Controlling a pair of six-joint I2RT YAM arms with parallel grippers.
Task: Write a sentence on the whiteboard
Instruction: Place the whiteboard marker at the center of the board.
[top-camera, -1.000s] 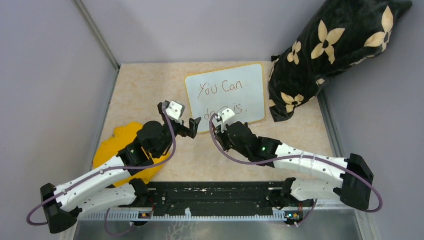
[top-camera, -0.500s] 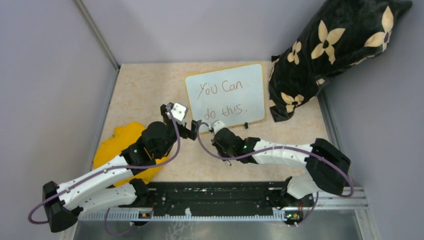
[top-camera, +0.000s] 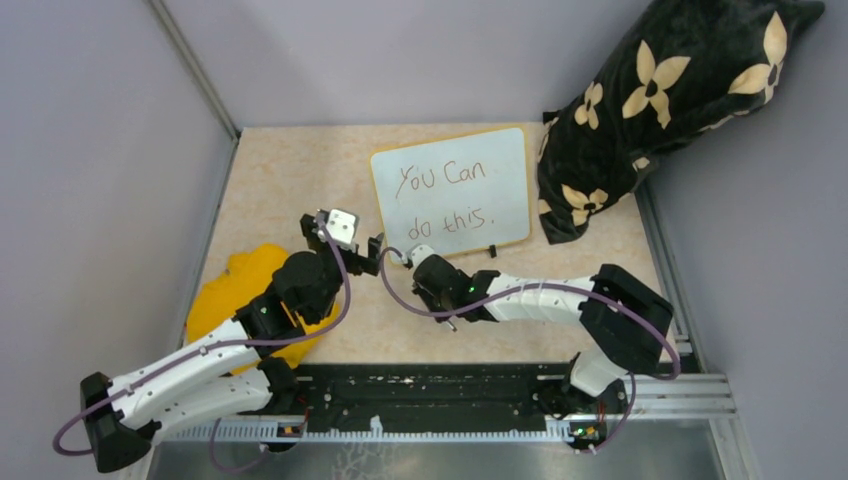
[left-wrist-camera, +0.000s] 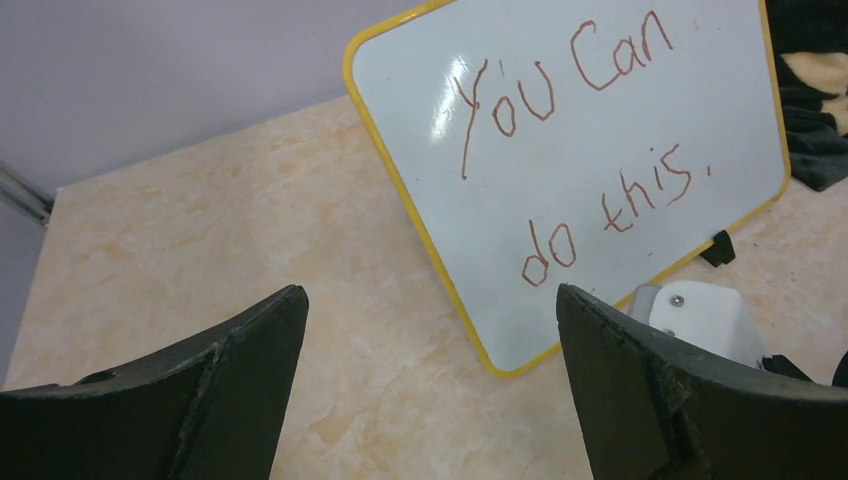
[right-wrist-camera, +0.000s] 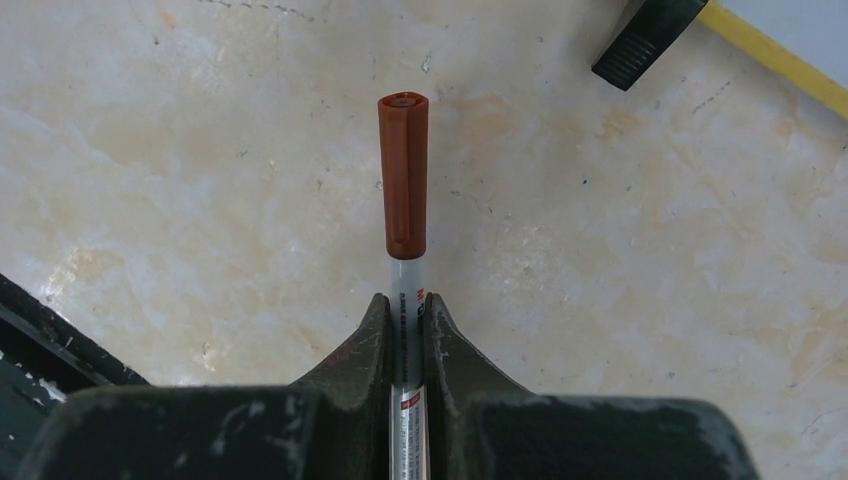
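Drawn back nearward from the small glossy white, yellow-framed whiteboard (top-camera: 505, 160) (left-wrist-camera: 720, 120) since a second ago: the right gripper. Left gripper (top-camera: 375, 250) (left-wrist-camera: 430, 310) spread wide, empty. Right gripper (top-camera: 455, 322) (right-wrist-camera: 408, 300) clenched on one brown-capped grey marker pen (right-wrist-camera: 403, 180), cap shown only by the right wrist view. On the board, one reddish handwritten sentence (top-camera: 445, 197) (left-wrist-camera: 612, 210), two lines, absent from that view.

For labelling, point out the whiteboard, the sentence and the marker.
whiteboard (top-camera: 508, 190), top external view, bare white area at right.
sentence (left-wrist-camera: 617, 62), left wrist view, the word "Can".
marker (right-wrist-camera: 403, 175), right wrist view, its brown cap.
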